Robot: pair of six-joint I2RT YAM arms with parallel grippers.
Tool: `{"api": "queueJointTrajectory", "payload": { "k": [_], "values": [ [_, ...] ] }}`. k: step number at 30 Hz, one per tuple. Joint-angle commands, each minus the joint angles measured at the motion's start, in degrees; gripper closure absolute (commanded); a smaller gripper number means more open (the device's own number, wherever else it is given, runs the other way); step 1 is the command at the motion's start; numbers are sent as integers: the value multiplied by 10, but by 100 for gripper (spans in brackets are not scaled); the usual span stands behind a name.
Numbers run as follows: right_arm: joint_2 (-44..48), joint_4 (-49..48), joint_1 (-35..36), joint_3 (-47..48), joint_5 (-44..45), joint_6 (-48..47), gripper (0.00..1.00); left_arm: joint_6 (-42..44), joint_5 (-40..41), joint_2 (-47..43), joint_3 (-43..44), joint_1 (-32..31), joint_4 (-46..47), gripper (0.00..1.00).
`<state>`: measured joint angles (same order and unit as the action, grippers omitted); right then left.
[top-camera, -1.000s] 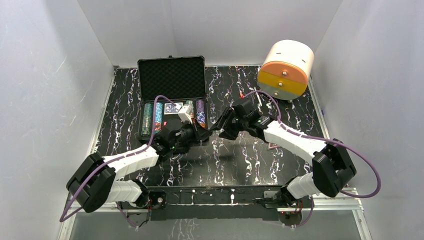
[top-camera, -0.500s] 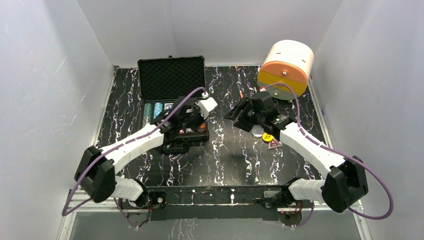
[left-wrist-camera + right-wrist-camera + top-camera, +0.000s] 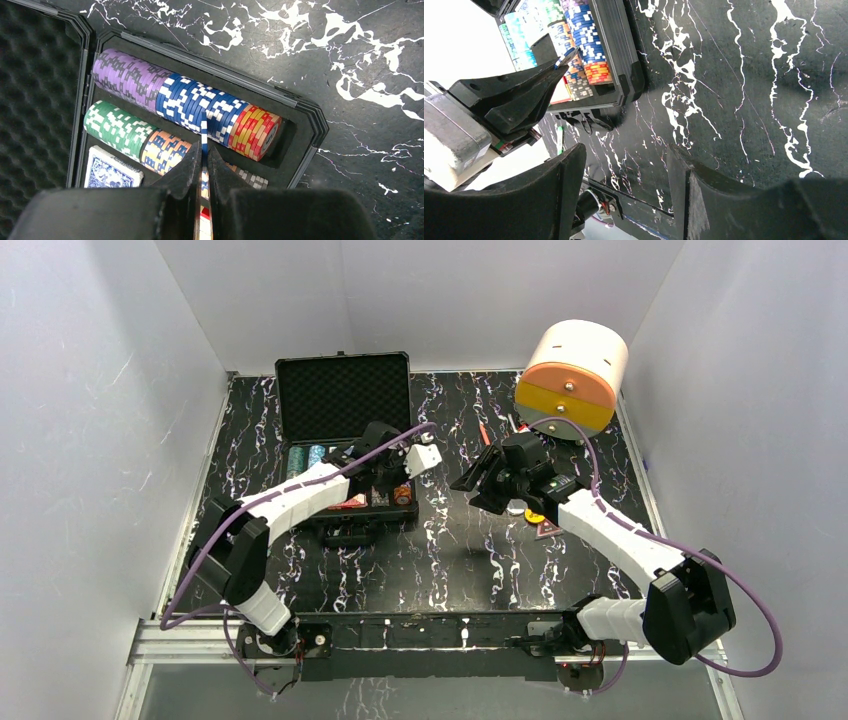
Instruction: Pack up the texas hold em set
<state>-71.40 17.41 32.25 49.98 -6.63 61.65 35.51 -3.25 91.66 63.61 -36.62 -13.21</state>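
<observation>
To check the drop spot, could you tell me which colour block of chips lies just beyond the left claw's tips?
The blue-and-white block, between the purple block and the red-and-yellow block; the chip pinched in the left claw overlaps it.

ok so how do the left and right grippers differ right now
The left gripper is shut on a blue-and-white chip held edge-on; the right gripper stands open and empty. The left gripper hangs over the open case; the right gripper is over the marbled table beside the case. Both are black and point downward.
</observation>
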Motion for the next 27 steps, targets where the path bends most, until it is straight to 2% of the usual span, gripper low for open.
{"api": "queueJointTrajectory", "payload": {
  "k": [1, 11, 16, 21, 27],
  "values": [
    [8, -19, -5, 5, -6, -6, 32, 27, 2, 9, 13, 2, -40, 100],
    [5, -19, -8, 5, -9, -5, 32, 20, -109, -26, 24, 3, -107, 100],
    [5, -19, -8, 6, -10, -5, 32, 18, -94, -36, 30, 3, -99, 100],
    [5, -19, -8, 6, -11, -5, 33, 25, -27, -31, 28, 3, -62, 100],
    [5, -18, -8, 4, -10, -6, 33, 37, -19, -11, 36, 9, -46, 100]
  ]
}}
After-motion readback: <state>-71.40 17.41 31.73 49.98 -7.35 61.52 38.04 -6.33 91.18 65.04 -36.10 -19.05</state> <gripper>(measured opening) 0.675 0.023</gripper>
